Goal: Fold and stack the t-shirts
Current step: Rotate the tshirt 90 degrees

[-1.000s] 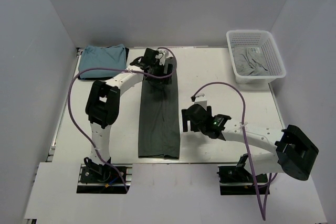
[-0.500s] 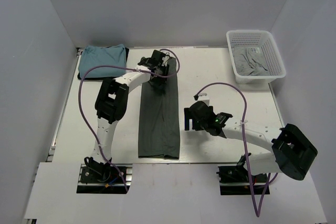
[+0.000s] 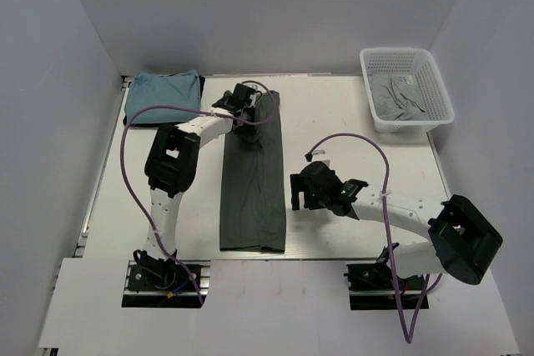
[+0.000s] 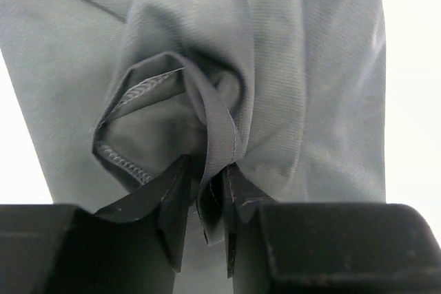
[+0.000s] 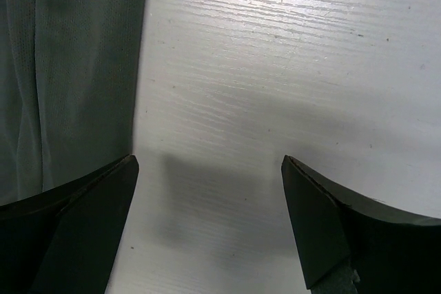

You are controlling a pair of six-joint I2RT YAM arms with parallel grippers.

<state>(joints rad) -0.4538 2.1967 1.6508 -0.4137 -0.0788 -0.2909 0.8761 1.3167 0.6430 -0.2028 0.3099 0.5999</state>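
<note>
A dark grey-green t-shirt (image 3: 253,189) lies folded into a long strip down the middle of the table. My left gripper (image 3: 248,106) is at its far end. In the left wrist view that gripper (image 4: 207,184) is shut on a raised fold of the shirt's cloth (image 4: 217,122), next to a stitched hem. My right gripper (image 3: 302,192) hovers low just right of the strip's middle. It stands open (image 5: 210,170) over bare table, the dark shirt's edge (image 5: 69,74) beside its left finger. A light teal-blue t-shirt (image 3: 163,93) lies folded at the back left.
A white mesh basket (image 3: 406,52) at the back right holds crumpled pale grey t-shirts (image 3: 396,96). White walls close in the table (image 3: 350,122) at the back and sides. Purple cables loop over both arms.
My left gripper has closed from wide open onto a fold at the far end of the dark shirt. The right gripper has shifted only slightly and stays open.
</note>
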